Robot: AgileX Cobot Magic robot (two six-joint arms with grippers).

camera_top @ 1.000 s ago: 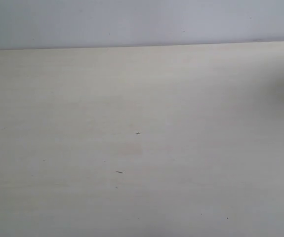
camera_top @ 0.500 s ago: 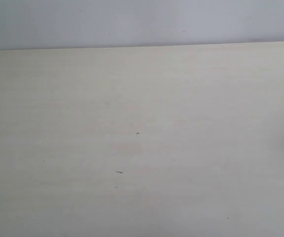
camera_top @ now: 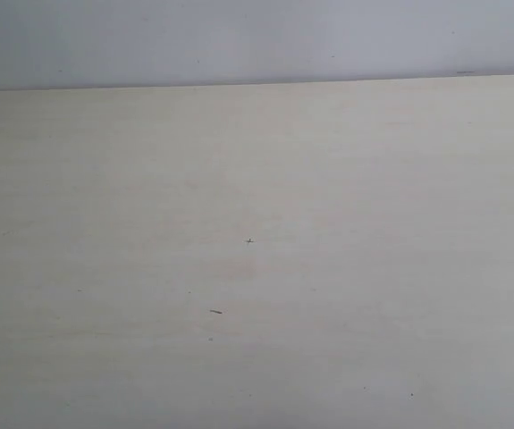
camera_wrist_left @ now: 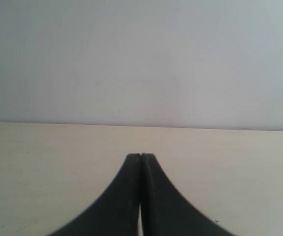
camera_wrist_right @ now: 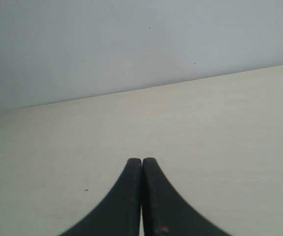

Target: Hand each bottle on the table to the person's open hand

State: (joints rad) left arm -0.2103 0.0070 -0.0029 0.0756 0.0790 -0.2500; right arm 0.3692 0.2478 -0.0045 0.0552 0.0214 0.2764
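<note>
Left gripper [camera_wrist_left: 140, 156]: black jaws clenched together, gripping nothing, tips above table [camera_top: 373, 161]. Table: pale beige wood grain, spans exterior view left to right, far edge meets grey wall [camera_top: 257, 40]. Dark specks [camera_top: 250, 240] near middle (too tiny to identify). Right gripper [camera_wrist_right: 141, 160]: jaws pressed tight, likewise gripping nothing, above table.

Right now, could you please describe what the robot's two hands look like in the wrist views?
The left hand has two matte black fingers, each curving from a broad base to a narrow rounded tip. The right hand looks the same, with a tiny orange speck near one finger's base. No cables, markings or arm links show.
</note>
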